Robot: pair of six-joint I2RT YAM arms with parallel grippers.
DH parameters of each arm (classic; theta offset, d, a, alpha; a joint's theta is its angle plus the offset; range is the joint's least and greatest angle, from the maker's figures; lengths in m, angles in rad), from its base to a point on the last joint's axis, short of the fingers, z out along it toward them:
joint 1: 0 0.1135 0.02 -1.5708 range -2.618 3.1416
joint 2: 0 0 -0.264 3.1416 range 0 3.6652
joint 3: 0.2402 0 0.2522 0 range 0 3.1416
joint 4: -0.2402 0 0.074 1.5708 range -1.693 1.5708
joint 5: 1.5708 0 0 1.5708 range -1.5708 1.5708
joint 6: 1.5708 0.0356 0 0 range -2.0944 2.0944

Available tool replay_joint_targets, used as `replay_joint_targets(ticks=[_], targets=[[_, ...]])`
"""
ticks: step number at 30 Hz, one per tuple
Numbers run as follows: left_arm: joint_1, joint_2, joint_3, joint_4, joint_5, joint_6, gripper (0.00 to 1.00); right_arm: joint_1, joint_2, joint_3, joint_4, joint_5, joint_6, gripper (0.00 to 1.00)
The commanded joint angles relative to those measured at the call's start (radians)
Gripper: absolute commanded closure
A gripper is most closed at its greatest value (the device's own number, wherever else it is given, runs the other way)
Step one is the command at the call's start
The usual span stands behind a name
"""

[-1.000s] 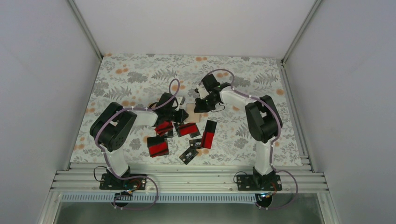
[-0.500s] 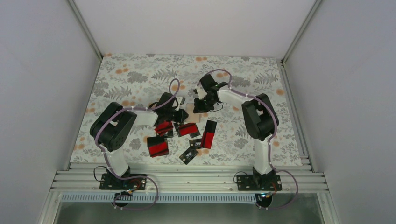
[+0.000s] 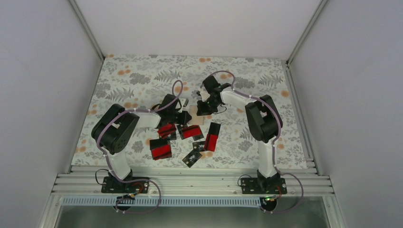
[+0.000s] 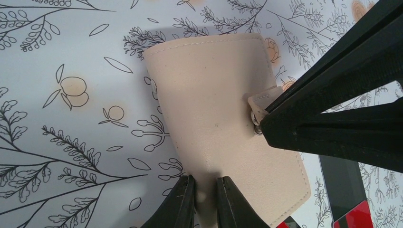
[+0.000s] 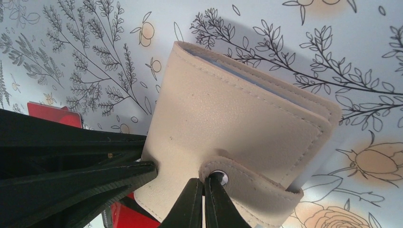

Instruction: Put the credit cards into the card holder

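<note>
Wrist views only: left tool [image 4: 205, 181] clamps card holder [image 4: 214, 95]; right tool [image 5: 203, 184] together at snap [image 5: 219, 177].

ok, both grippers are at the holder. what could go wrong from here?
The right gripper is shut at the very end of the tab, by the snap: it may slip off in a pull.
The left gripper pinches only the edge of the holder, which may twist or pull free.
The cards lie close by and could get swept.
</note>
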Motion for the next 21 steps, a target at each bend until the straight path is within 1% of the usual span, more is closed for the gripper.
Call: replay_joint_targets(ticks=[1, 11, 19, 21], targets=[[-0.013, 0.016, 0.012, -0.035, 0.013, 0.015, 0.88, 0.021, 0.049, 0.022, -0.031, 0.009, -0.007, 0.96], [-0.013, 0.013, 0.014, -0.037, 0.012, 0.016, 0.89, 0.029, 0.083, 0.018, -0.065, 0.049, 0.001, 0.96], [-0.014, 0.012, 0.014, -0.041, 0.008, 0.017, 0.89, 0.036, 0.069, -0.014, -0.092, 0.062, 0.004, 0.96], [-0.014, 0.010, 0.014, -0.043, 0.005, 0.018, 0.91, 0.038, 0.063, -0.020, -0.095, 0.057, 0.002, 0.96]])
